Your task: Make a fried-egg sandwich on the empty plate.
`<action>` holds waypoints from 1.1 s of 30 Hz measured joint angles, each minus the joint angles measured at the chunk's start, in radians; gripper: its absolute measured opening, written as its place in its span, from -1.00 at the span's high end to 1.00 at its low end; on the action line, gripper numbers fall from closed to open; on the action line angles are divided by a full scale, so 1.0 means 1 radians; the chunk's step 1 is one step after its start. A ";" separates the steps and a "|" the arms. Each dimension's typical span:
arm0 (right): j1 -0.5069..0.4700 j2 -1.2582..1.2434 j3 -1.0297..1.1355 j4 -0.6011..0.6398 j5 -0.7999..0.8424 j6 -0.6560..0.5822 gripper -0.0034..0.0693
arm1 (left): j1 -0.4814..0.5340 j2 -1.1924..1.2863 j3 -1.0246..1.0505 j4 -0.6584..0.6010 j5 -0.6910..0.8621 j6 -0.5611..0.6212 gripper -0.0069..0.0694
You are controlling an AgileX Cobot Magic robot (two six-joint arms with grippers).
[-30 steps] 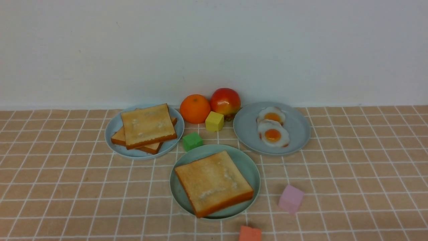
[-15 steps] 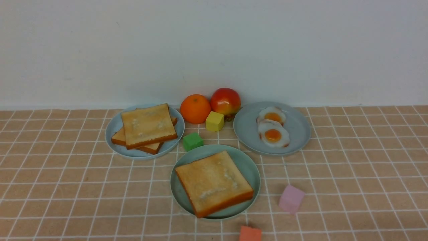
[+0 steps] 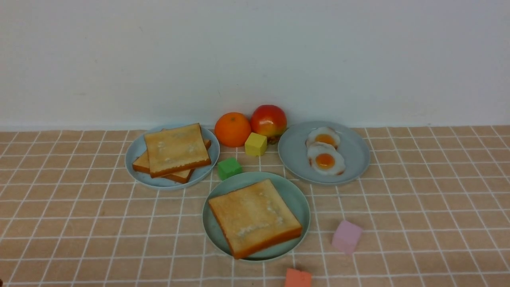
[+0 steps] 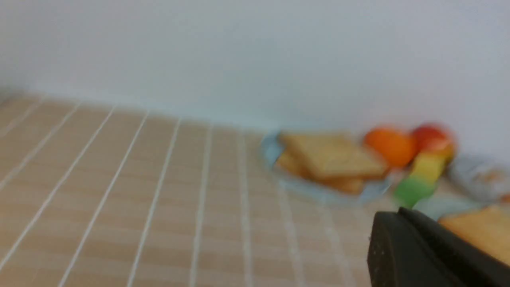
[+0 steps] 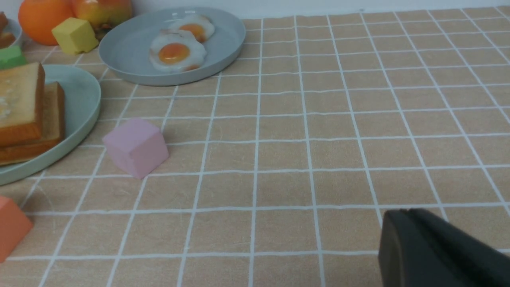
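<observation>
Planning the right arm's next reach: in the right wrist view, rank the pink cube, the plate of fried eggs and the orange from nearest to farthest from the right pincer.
1. pink cube, on the cloth beside the mint-green plate.
2. plate of fried eggs, farther back.
3. orange, by the wall.

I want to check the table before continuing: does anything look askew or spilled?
Nothing is spilled or damaged. The toast pile on the left blue-grey plate is skewed, its top slice turned against those below. On the mint-green plate, the upper toast slice sits offset from the lower slice.
</observation>
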State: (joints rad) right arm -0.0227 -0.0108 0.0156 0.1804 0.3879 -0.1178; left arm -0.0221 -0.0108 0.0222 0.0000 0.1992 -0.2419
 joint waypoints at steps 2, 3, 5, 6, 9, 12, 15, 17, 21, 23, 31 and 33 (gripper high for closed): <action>0.000 0.000 0.000 0.000 0.000 0.000 0.85 | 0.018 0.000 0.006 -0.009 0.116 0.000 0.85; 0.000 0.000 0.000 0.000 0.000 0.000 0.85 | 0.019 0.000 0.009 -0.010 0.144 0.000 0.85; 0.000 0.000 0.000 0.000 0.000 0.000 0.84 | 0.019 0.000 0.009 -0.011 0.175 0.000 0.85; 0.000 0.000 0.000 0.000 0.000 0.000 0.84 | 0.019 0.000 0.009 -0.011 0.176 0.000 0.85; 0.000 0.000 0.000 0.000 0.000 0.000 0.83 | 0.019 0.000 0.009 -0.011 0.177 0.000 0.85; 0.000 0.000 0.000 0.000 0.000 0.000 0.82 | 0.019 0.000 0.009 -0.011 0.177 0.000 0.85; 0.000 0.000 0.000 0.000 0.000 0.000 0.80 | 0.019 0.000 0.009 -0.011 0.177 0.000 0.85; 0.000 0.000 0.000 0.000 0.000 0.000 0.79 | 0.019 0.000 0.009 -0.011 0.177 0.000 0.85; 0.000 0.000 0.000 0.000 0.000 0.000 0.78 | 0.019 0.000 0.009 -0.011 0.177 0.000 0.85; 0.000 0.000 0.000 0.000 0.000 0.000 0.78 | 0.019 0.000 0.009 -0.011 0.177 0.000 0.85; 0.000 0.000 0.000 0.000 0.000 -0.004 0.75 | 0.019 0.000 0.009 -0.011 0.177 0.000 0.85; 0.000 0.000 0.000 0.000 0.000 -0.007 0.74 | 0.019 0.000 0.009 -0.011 0.177 0.000 0.85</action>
State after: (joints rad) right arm -0.0227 -0.0108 0.0156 0.1804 0.3879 -0.1252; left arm -0.0033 -0.0108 0.0308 -0.0112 0.3765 -0.2419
